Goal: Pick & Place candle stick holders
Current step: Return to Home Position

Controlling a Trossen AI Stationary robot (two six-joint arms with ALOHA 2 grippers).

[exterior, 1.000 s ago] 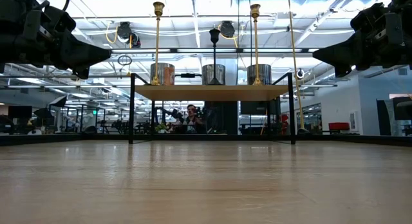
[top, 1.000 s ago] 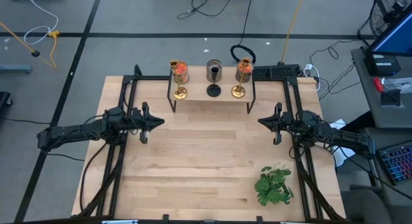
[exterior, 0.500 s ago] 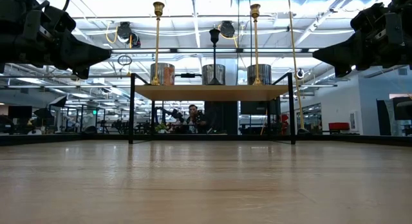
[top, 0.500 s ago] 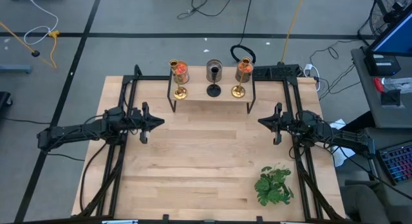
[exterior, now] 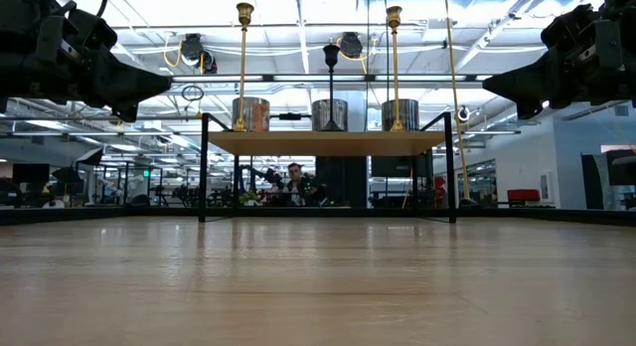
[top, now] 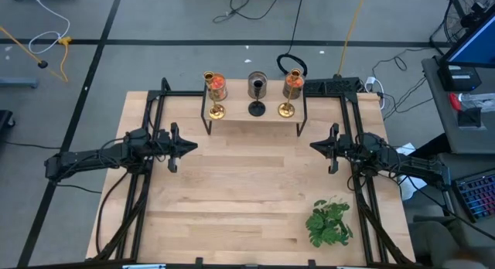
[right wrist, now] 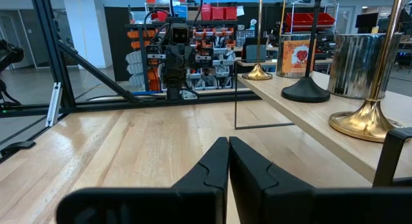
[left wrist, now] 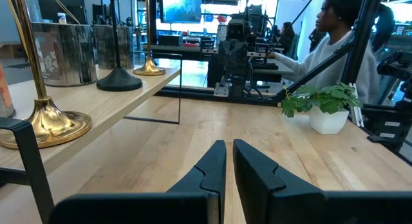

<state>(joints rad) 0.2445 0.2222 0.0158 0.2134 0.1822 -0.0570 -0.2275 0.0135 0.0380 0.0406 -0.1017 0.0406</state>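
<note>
Three candle stick holders stand on their round bases on a small wooden shelf (top: 254,124) at the table's far middle: a gold one (top: 216,110) on the left, a black one (top: 256,108) in the middle, and a gold one (top: 286,109) on the right. In the low view they show as tall stems (exterior: 243,68), (exterior: 331,73), (exterior: 395,63). My left gripper (top: 193,145) hovers shut and empty, left of the shelf and nearer than it. My right gripper (top: 313,146) hovers shut and empty on the right, facing it.
Three jars (top: 216,85), (top: 257,85), (top: 292,83) stand behind the holders on the shelf. A leafy green plant (top: 329,221) in a white pot sits at the near right. Bare wooden table (top: 240,192) lies between the arms. A person (left wrist: 335,44) sits beyond the table's right side.
</note>
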